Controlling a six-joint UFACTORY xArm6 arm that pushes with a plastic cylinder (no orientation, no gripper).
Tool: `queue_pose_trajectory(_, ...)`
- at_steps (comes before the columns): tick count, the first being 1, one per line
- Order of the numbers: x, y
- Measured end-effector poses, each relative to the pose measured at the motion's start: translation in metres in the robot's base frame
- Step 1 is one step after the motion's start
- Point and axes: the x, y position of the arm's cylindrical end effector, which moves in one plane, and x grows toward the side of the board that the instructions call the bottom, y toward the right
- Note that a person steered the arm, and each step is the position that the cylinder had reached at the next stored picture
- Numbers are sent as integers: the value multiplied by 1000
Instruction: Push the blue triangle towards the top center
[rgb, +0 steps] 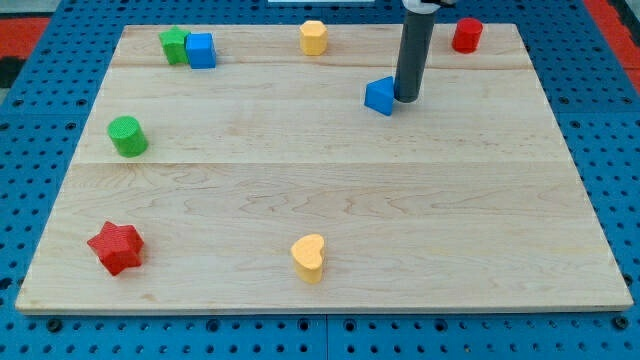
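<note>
**Inspector:** Blue triangle block (380, 96) lies on the wooden worktop (330, 190), right of centre, near the top edge. My tip (406, 98) touches its right side.

**Clerk:** Claw state?

**Inspector:** No claw fitted; a plain dark rod only.

**Clerk:** Other items?

**Inspector:** Along the top edge: green star block (174, 45) touching blue cube (201, 50), yellow hexagonal block (314, 37), red cylinder (466, 35). Green cylinder (127, 136) by the left edge. Red star block (116, 247) near the bottom-left corner. Yellow heart block (309, 258) near the bottom edge.
</note>
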Motion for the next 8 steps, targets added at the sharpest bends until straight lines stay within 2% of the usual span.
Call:
queue_pose_trajectory(3, 7, -107)
queue_pose_trajectory(4, 40, -92)
queue_pose_trajectory(5, 35, -118)
queue_pose_trajectory(7, -15, -154)
queue_pose_trajectory(8, -22, -164)
